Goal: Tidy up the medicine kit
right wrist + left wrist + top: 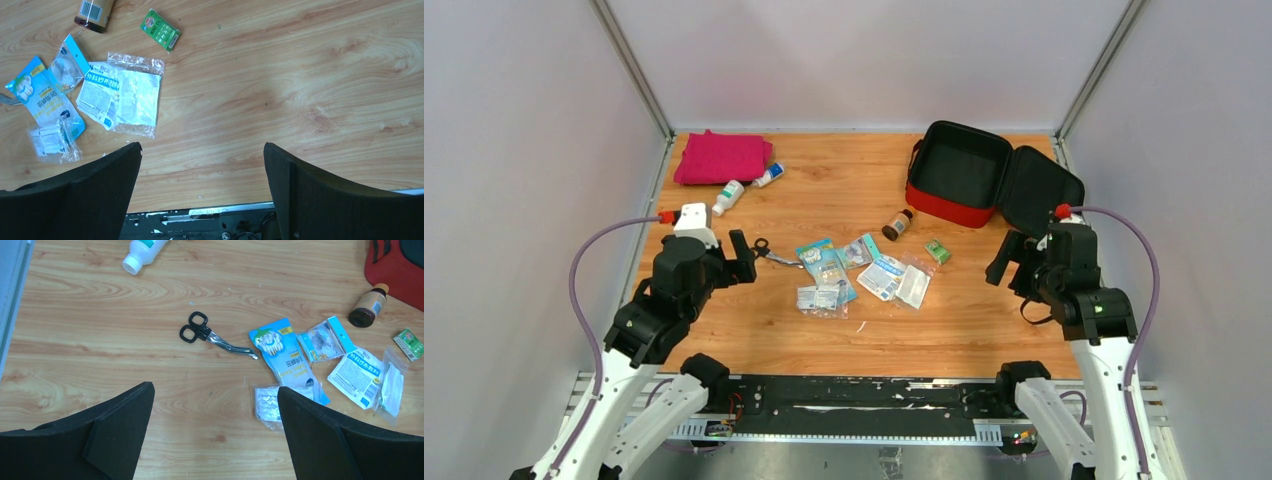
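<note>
With the left gripper (pixel 215 392) and right gripper (pixel 202 147) hanging wide open and empty, the red medicine kit (pixel 959 175) is lying open far right, awaiting scattered packets (pixel 854 270) best lifted singly, flat, by an edge.

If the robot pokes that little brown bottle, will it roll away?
Probably, yes. The brown bottle looks round and lies on its side on the wooden table, so a sideways push would likely set it rolling. Its shiny, hard-looking body suggests it stays stiff when squeezed, though it may be a bit slippery to pinch.
</note>
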You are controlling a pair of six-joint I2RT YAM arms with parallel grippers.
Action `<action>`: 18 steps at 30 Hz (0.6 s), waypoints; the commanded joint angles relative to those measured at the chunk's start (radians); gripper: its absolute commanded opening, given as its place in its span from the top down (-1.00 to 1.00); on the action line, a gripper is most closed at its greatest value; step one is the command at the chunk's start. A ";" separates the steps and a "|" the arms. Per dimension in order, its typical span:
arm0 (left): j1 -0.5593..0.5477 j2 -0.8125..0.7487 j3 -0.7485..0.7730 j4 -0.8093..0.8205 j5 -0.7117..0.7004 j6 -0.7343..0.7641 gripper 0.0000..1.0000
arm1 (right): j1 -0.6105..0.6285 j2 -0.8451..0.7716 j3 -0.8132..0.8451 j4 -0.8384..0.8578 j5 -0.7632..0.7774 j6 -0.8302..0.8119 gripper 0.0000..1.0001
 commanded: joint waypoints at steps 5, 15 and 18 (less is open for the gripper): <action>-0.006 0.028 -0.008 0.021 0.025 0.011 -1.00 | 0.006 0.109 0.088 -0.052 -0.124 -0.032 -0.94; -0.005 0.024 -0.009 0.023 0.021 0.011 -1.00 | 0.045 0.478 0.232 0.050 -0.197 -0.106 -0.79; -0.006 0.025 -0.009 0.025 0.022 0.011 -1.00 | 0.097 0.580 0.257 0.091 -0.203 -0.117 -0.78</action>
